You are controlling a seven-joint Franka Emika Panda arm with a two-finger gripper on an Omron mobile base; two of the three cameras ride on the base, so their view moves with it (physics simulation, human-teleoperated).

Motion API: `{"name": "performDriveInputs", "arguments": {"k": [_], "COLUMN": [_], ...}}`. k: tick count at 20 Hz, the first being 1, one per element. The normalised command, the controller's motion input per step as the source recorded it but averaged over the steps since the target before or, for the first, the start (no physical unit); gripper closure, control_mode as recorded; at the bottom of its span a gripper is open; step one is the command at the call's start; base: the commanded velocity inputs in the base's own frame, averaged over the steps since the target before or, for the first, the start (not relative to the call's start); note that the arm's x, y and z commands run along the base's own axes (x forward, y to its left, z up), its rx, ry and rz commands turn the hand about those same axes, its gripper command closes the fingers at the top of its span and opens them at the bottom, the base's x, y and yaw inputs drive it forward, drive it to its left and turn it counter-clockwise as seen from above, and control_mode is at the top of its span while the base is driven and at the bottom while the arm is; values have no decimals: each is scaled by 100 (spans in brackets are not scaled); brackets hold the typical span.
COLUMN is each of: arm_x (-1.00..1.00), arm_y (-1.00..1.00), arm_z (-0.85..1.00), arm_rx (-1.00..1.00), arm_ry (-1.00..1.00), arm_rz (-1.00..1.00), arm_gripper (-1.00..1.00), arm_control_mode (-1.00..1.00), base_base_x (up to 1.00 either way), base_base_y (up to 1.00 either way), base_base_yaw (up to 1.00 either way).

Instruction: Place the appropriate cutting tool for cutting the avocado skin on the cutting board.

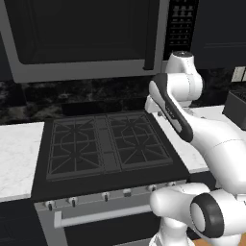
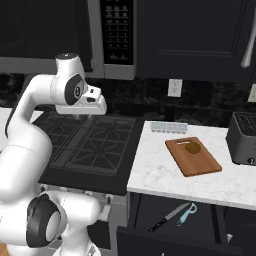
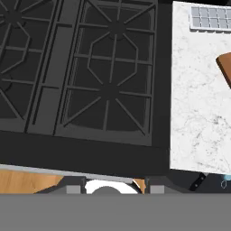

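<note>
Marble counter (image 2: 165, 175) bears cutting board (image 2: 196, 159), long axis diagonal, holding avocado (image 2: 192, 147).

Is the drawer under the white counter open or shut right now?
Open. In the right base view the dark drawer is pulled out below the white marble counter, exposing a black-handled knife and a light-blue peeler inside.

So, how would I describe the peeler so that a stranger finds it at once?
Start at the white marble counter right of the stove; below it a dark drawer stands open. Inside, the peeler lies beside a black-handled knife. It is the shorter, pale blue tool.
</note>
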Motion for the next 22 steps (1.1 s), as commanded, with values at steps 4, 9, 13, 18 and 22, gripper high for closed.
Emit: {"name": "performDriveInputs", "arguments": {"k": [4,9,13,18,22], "arm_x": [-10,-21,-31,-26,-29], "arm_y": [0,-29,-86,-87,-70], "arm_z": [-1,-33,-50,-62,-75], "arm_rx": [0,1,8,7,3], "arm_ry": [-2,1,7,12,14], "arm_rz": [0,-5,-17,-20,-15], "arm_gripper": [-100,-100,-100,-100,-100], "arm_control_mode": [-100,-100,-100,-100,-100], "base_base_x": [0,0,0,0,0], "base_base_y": [0,0,0,0,0], "base_base_yaw": [0,0,0,0,0]}}
